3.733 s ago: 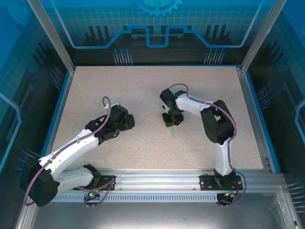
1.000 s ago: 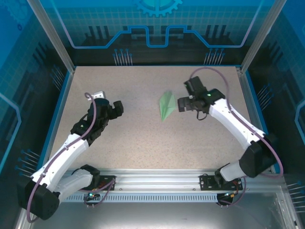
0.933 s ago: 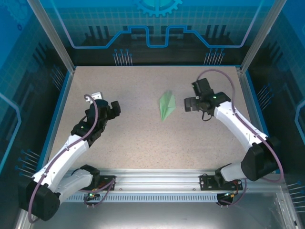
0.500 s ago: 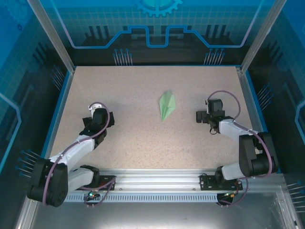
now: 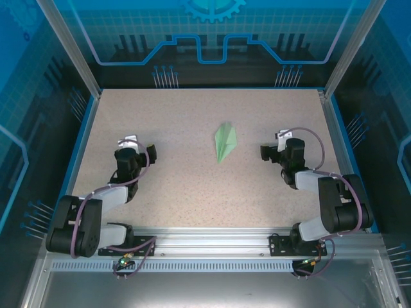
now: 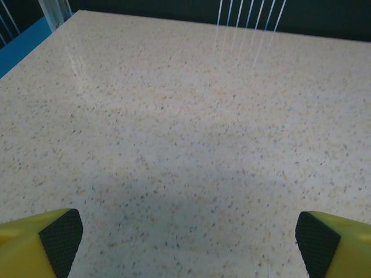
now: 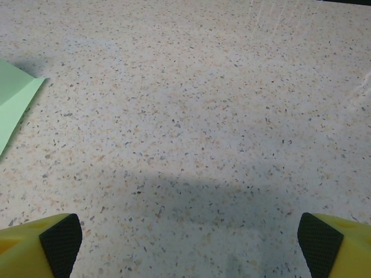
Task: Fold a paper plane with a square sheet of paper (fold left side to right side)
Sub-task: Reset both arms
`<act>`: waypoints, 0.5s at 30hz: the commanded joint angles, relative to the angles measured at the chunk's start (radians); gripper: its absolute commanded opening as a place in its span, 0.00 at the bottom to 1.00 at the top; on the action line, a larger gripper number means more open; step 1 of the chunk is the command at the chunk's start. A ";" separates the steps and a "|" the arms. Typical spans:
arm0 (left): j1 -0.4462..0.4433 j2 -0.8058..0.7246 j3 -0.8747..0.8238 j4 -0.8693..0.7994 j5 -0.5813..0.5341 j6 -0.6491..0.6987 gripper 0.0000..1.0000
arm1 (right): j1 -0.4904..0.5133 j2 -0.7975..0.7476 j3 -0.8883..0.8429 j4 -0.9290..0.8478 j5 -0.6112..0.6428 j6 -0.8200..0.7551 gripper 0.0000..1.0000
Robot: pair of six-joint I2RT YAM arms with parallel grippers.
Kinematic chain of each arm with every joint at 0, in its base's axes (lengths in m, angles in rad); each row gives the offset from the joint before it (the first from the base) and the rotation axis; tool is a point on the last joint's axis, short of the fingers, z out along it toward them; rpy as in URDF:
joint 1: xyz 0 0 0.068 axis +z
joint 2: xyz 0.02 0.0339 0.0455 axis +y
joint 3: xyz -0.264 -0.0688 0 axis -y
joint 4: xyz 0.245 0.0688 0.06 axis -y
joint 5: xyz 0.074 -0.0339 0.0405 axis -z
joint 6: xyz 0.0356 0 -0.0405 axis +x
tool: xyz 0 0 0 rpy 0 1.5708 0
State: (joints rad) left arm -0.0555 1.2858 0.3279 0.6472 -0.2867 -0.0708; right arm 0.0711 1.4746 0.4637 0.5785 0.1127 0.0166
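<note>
The pale mint-green paper lies folded into a narrow pointed paper plane (image 5: 225, 141) in the middle of the speckled table, its tip toward the near side. One wing corner of the plane (image 7: 14, 95) shows at the left edge of the right wrist view. My left gripper (image 5: 135, 151) is held up at the table's left, well apart from the plane, open with bare table between its fingertips (image 6: 61, 240). To the right of the plane my right gripper (image 5: 282, 149) stands open, nothing between its fingertips (image 7: 58, 240).
The table (image 5: 180, 186) is bounded by blue rails left and right and a metal rail (image 5: 212, 240) at the near edge where both arm bases are bolted. Both arms are folded back close to their bases.
Both arms have drawn back toward their bases, away from the plane, the left gripper staying open and the right one now opened. The plane has stayed where it lay after the right gripper let it go.
</note>
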 commanded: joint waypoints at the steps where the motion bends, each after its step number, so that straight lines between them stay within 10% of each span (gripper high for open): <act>1: 0.043 0.058 -0.019 0.172 0.108 0.020 0.98 | -0.030 0.026 -0.034 0.172 -0.088 -0.016 1.00; 15: 0.052 0.230 0.071 0.170 0.163 0.046 0.99 | -0.012 0.029 -0.031 0.170 -0.056 -0.028 1.00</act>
State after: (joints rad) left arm -0.0063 1.5234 0.3794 0.7986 -0.1482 -0.0490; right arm 0.0582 1.4925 0.4389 0.7128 0.0444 0.0063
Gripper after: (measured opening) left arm 0.985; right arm 0.996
